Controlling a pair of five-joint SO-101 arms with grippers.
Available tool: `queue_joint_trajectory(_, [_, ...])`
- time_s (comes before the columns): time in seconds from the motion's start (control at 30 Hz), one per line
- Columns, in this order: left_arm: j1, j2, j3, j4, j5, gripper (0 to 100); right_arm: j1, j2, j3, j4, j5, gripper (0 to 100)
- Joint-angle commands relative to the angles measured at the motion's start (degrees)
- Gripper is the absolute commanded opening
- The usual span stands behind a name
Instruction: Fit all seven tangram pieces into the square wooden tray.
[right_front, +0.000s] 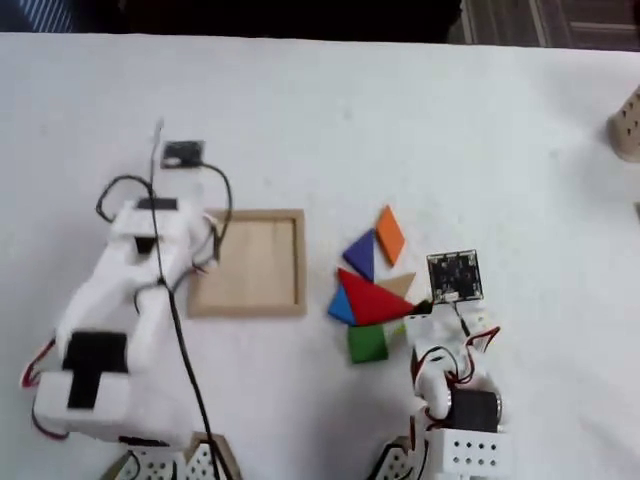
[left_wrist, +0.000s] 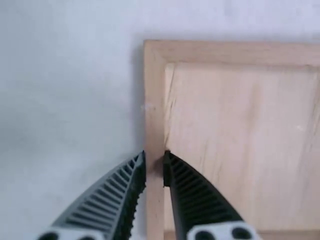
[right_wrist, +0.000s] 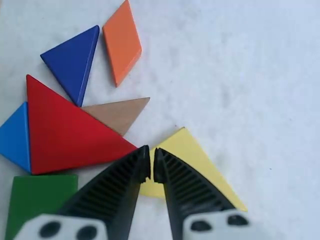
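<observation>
The square wooden tray (right_front: 250, 262) lies left of centre with nothing in it. My left gripper (left_wrist: 154, 167) is shut on the tray's rim (left_wrist: 154, 100), one finger on each side. To the tray's right lie the orange parallelogram (right_wrist: 121, 42), dark blue triangle (right_wrist: 72, 62), red triangle (right_wrist: 65, 135), tan triangle (right_wrist: 117, 114), light blue triangle (right_wrist: 15, 137), green square (right_wrist: 37, 200) and yellow triangle (right_wrist: 200, 160). My right gripper (right_wrist: 151, 165) is shut, its tips over the yellow triangle's edge beside the red one, with nothing held.
A small black module (right_front: 183, 155) with a cable sits behind the left arm. A perforated tan object (right_front: 627, 125) stands at the right edge. White cloth spreads open behind the tray and the pieces.
</observation>
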Motion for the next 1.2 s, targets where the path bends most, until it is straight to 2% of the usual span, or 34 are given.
queue_joint_trajectory(0.0, [3.82, -11.91, 6.95, -5.10, -0.70, 7, 0.48, 0.22, 0.62, -1.19, 0.62, 2.1])
queue_joint_trajectory(0.23, [4.09, -16.48, 9.32, -5.71, -0.70, 8, 0.66, 0.22, 0.62, -1.19, 0.62, 2.1])
queue_joint_trajectory(0.43, [4.18, -16.48, 9.85, -5.63, 0.35, 24, 0.75, 0.31, 0.62, -1.19, 0.62, 2.1])
queue_joint_trajectory(0.6, [3.03, -16.66, 9.85, -5.63, 2.90, 25, 0.75, 0.31, 0.62, -1.19, 0.62, 2.1])
queue_joint_trajectory(0.73, [-3.03, -16.57, 8.35, -5.89, 2.99, 25, 0.84, 0.31, 0.62, -1.19, 0.88, 2.1])
queue_joint_trajectory(0.87, [-7.96, -16.48, 6.95, -5.80, 2.99, 25, 2.24, 0.31, 0.35, -1.19, 9.67, 2.1])
queue_joint_trajectory(1.0, [-8.48, -16.48, 7.21, -5.80, 2.81, 25, 1.98, 0.75, -2.90, 1.63, 10.02, 2.1])
queue_joint_trajectory(1.17, [-8.84, -16.48, 8.35, -6.07, 2.64, 25, -2.77, 0.75, -7.03, 3.91, 10.29, 2.0])
